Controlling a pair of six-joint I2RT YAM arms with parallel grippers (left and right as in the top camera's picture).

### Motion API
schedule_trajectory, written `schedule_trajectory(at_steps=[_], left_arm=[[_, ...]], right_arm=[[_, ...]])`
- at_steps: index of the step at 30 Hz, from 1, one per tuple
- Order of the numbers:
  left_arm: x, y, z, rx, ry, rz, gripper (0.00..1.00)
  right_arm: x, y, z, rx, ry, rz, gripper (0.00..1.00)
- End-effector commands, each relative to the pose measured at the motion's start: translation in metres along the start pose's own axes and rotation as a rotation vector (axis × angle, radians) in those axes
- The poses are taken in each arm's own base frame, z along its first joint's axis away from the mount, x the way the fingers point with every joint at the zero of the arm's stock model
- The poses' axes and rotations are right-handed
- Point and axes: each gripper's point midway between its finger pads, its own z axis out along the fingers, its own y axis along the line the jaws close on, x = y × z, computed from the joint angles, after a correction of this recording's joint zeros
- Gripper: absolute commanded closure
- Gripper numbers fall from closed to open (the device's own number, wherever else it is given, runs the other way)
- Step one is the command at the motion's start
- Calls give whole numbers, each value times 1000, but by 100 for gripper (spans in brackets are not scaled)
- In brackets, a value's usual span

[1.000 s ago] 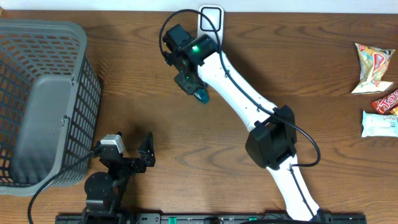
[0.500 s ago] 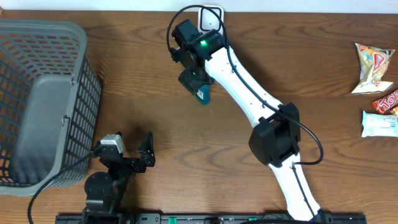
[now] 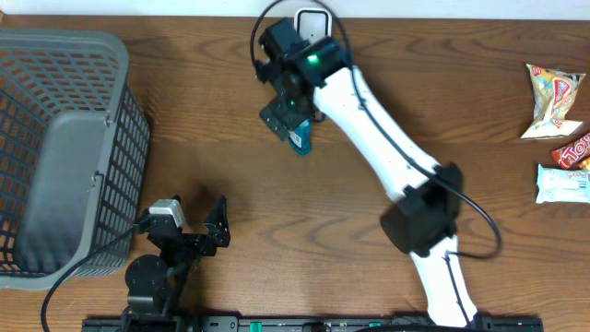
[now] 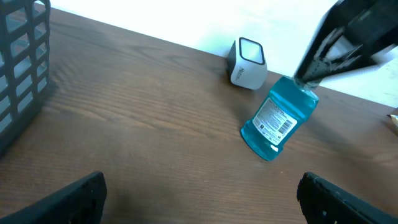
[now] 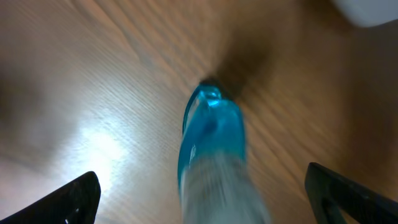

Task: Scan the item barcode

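The blue mouthwash bottle (image 4: pixel 277 124) rests on the desk (image 4: pixel 124 124) in the upper middle of the overhead view, near the white scanner (image 4: pixel 247 62). The right gripper (image 5: pixel 205 194) is spread wide over it, not squeezing. The left gripper (image 4: pixel 205 196) is wide and empty. The bottle looks hard, slippery and a bit heavy, so grab its flat sides.

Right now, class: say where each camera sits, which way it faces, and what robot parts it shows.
Overhead: above the table, facing down; left arm, right arm, basket, bottle.
Left wrist: low, facing across the table at scanner; left claw tips.
Right wrist: above the bottle, facing down; right claw tips.
Shared: all see the bottle.
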Motion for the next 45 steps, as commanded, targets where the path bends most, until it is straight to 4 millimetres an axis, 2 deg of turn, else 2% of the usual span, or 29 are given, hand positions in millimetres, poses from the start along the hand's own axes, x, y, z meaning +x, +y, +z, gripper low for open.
schedule_trajectory(at_steps=[1,4,6,9,11,14,17,19,21,24,27,29,31,37,40,42,45], left_arm=[[11,4,2,-10,33,-1,2],[11,4,2,-10,33,-1,2],[11,4,2,-11,33,-1,2],[11,4,2,-10,33,-1,2],[11,4,2,-10,33,-1,2],[11,4,2,-10,33,-1,2],[11,4,2,-10,33,-1,2],[11,4,2,-10,33,-1,2],[11,4,2,-10,33,-1,2],[11,4,2,-10,33,-1,2],[11,4,2,-10,33,-1,2],[11,4,2,-11,33,-1,2],[11,4,2,-10,33,-1,2],[11,4,2,-10,33,-1,2],[11,4,2,-10,33,-1,2],[11,4,2,-10,33,-1,2],[11,4,2,-10,33,-1,2]], right_arm=[[-6,4,-89,-7,-165,69,1],[12,2,-138,-10,-205,141,1],[24,2,-156,-8,-211,164,1],[36,-7,-174,43,-229,220,1],[42,-14,-175,86,-230,253,1],[46,-11,-154,94,-211,267,1],[51,-2,-117,81,-214,285,1],[58,6,-99,68,-239,302,1],[64,12,-93,54,-281,314,1],[78,17,-96,55,-379,306,1],[97,7,-88,101,-467,358,1],[102,0,-78,135,-522,374,1],[100,-6,-67,167,-583,347,1],[86,0,-32,160,-660,223,1],[73,1,-12,146,-668,189,1],[60,1,-5,130,-690,182,1],[42,9,-6,76,-710,166,1]])
